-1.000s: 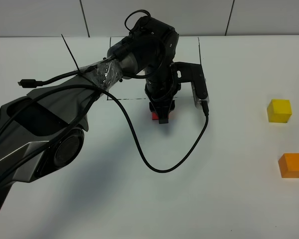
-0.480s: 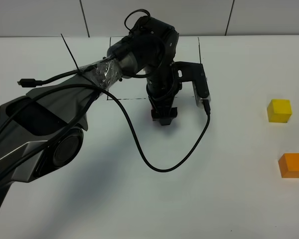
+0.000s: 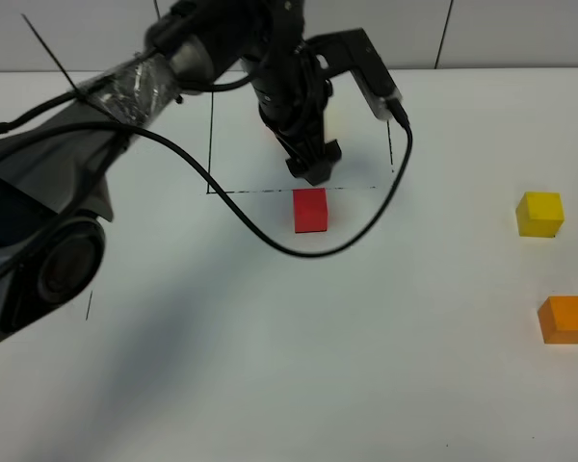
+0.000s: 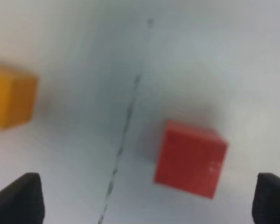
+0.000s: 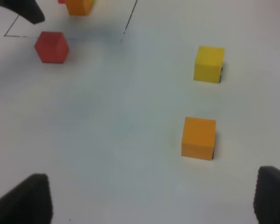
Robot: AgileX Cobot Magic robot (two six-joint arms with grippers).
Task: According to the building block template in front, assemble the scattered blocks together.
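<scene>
While the left gripper (image 3: 314,171) hovers near the red cube (image 3: 310,210) with jaws spread, that cube rests untouched just beside the dashed line (image 3: 260,191); the yellow cube (image 3: 540,214) and orange cube (image 3: 565,320) lie well apart, rightward. The right gripper (image 5: 151,200) likewise has its jaws spread, holding nothing.

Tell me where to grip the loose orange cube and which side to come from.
Take the orange cube by two opposite side faces, coming straight down from above, probably with the open right hand. It sits flat, clear of the yellow cube, so every side is free, and its flat parallel faces should suit a pinch.
</scene>
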